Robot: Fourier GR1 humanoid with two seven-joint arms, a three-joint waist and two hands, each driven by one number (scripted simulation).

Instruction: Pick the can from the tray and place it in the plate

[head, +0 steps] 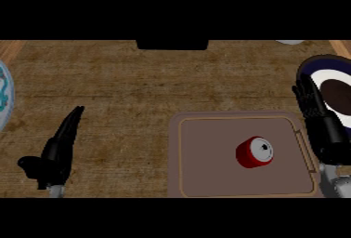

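Counter top (130, 88): brown wood, worn and mottled grain running left to right, fills nearly the whole view. Lighter, orange-toned wood strips at the far left corner (10, 45) and far right corner (341, 45). Black block (172, 44) sits at the far edge, centre, its upper part cut off. Small pale object (291, 42) at the far edge, right, mostly out of view. Light even and dim, with no strong shadows.
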